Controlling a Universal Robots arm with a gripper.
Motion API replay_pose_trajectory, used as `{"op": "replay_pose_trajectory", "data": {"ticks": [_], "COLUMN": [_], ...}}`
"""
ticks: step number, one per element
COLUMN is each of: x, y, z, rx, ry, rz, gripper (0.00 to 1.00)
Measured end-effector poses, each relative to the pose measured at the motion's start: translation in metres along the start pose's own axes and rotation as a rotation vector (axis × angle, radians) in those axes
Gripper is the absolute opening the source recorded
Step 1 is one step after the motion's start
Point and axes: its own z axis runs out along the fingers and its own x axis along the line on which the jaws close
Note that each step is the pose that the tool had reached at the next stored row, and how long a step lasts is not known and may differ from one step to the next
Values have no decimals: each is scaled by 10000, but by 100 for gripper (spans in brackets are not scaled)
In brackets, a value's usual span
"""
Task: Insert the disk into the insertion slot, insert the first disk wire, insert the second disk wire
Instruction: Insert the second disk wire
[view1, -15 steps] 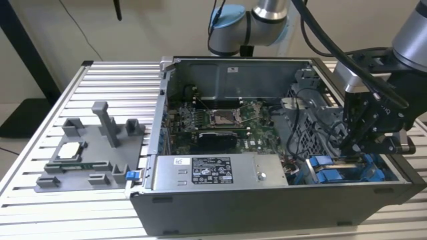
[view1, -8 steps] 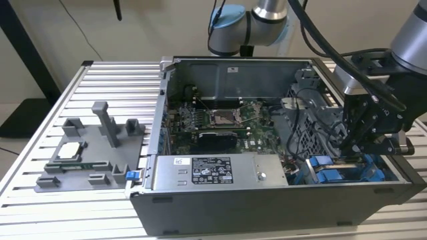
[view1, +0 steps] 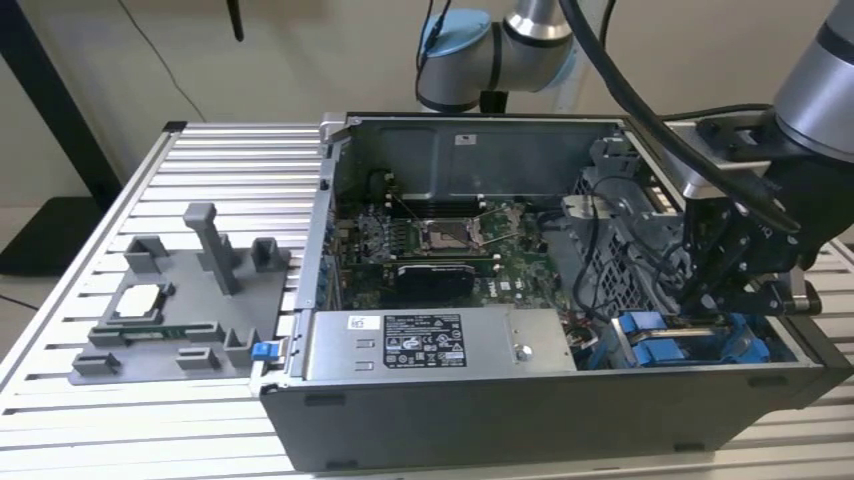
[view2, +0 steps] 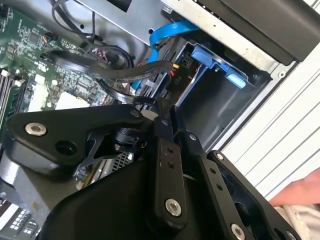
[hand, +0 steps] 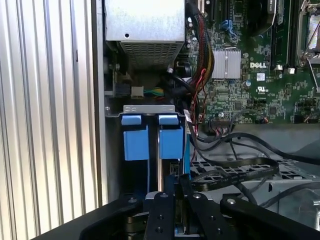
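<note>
The open computer case (view1: 534, 400) sits on a ribbed aluminium table (view1: 214, 150), its side panel off. Inside it, from the exterior view, lie the green motherboard (view1: 441, 240), the grey power-supply box (view1: 441, 345) with its black-and-white printed label along the near wall, and a perforated metal cage (view1: 627, 250) on the exterior view's right. Beside the case, on the exterior view's left, a grey fixture tray (view1: 174, 300) holds a processor chip (view1: 138, 300).

The black gripper (view1: 721, 300) is lowered into the near corner of the case on the exterior view's right, just above the blue plastic there. Its fingers are drawn together; I cannot tell from any view whether it is pinching anything.

The first wrist view looks straight down on the insertion slot (hand: 152, 165): two blue tabs (hand: 135, 140) side by side at its end, a thin bright metal edge between them, and bundled coloured wires (hand: 197, 80) next to the power supply. The second wrist view shows the bay from the side, a dark grey pocket with a blue clip (view2: 215, 60), a flat blue cable (view2: 170, 35) and black cables (view2: 125, 75) looped just beside it. A hand (view2: 300, 192) rests at the table edge there.

I cannot make out the disk itself with certainty; the blue frame parts sit in the bay.
</note>
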Motion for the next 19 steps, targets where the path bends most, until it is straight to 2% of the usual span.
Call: {"op": "replay_pose_trajectory", "data": {"ticks": [19], "x": [-40], "y": [-45], "z": [57], "rx": [18], "ry": [-7], "rz": [-11], "gripper": [0]}}
